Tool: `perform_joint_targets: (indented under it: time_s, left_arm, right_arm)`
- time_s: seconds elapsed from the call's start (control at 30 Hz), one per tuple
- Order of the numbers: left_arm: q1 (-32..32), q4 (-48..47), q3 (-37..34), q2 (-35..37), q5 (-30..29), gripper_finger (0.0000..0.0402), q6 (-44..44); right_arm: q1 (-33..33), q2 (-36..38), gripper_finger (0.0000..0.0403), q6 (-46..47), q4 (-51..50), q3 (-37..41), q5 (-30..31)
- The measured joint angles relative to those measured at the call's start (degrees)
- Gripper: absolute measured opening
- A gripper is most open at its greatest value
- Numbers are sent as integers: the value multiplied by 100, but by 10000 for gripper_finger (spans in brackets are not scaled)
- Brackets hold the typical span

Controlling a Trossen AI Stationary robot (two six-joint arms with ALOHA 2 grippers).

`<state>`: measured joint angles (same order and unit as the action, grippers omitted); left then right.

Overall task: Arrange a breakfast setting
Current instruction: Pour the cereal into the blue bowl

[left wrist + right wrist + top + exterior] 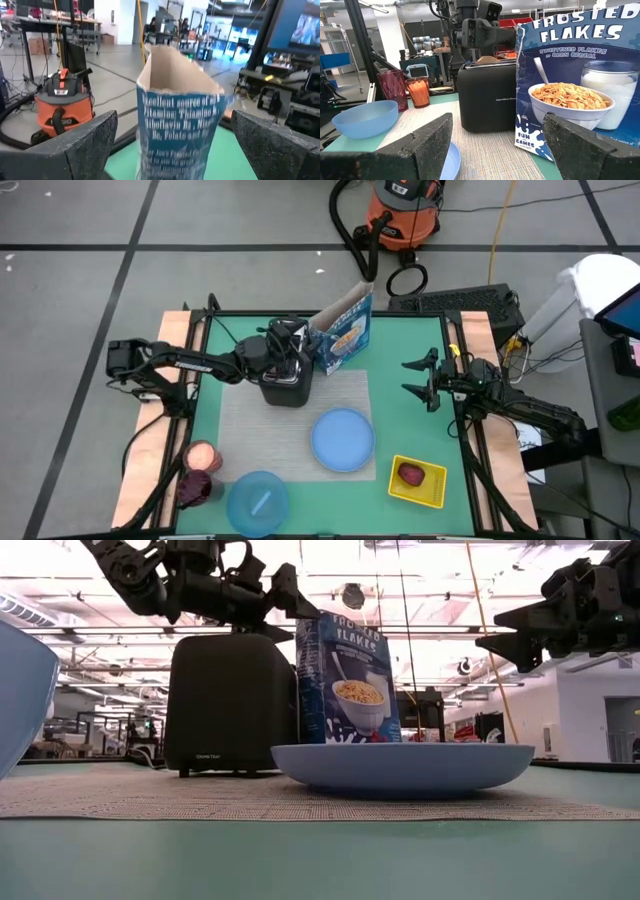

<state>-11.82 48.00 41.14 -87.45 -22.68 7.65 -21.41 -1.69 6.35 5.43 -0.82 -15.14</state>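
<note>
The left gripper (300, 350) has its fingers (75, 145) spread wide and holds nothing; it hovers above the black toaster (286, 380), facing the narrow edge of the blue cereal box (345, 332). In the left wrist view the box's open top gapes between the two fingers, without touching either. The box stands upright on the far edge of the grey mat (250, 425), just beside the toaster, its long axis vertical and its top flap raised. Its printed front faces the right side of the table.

The right gripper (418, 378) also has its fingers (427, 140) wide apart and empty. It hangs above the right side of the green table (410, 430), well apart from the box and pointed toward it.

The light-blue plate (343, 439) lies flat on the mat's near right corner. The light-blue bowl (257, 502) sits off the mat at the table's near edge, with the spoon (261, 502) in it. A dark red fruit (410, 474) rests in the yellow tray (432, 493), near the plate. Two tumblers (198, 470) stand left of the bowl. A browned bagel (487, 60) shows in the toaster's top slot.
</note>
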Motion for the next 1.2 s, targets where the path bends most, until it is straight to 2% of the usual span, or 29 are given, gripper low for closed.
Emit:
perform_joint_targets:
  time_s: [0.43, 1.07, 1.2]
  left_arm:
    - [-68, -26, 558, -792, 8, 395, 44]
    - [-16, -28, 569, -807, 5, 394, 18]
    - [-16, -32, 569, -807, 4, 368, 10]
  right_arm:
    - [0, -24, 299, 0, -2, 0, 0]
    - [0, -24, 299, 0, 0, 0, 0]
    - [1, -24, 299, 0, 0, 0, 0]
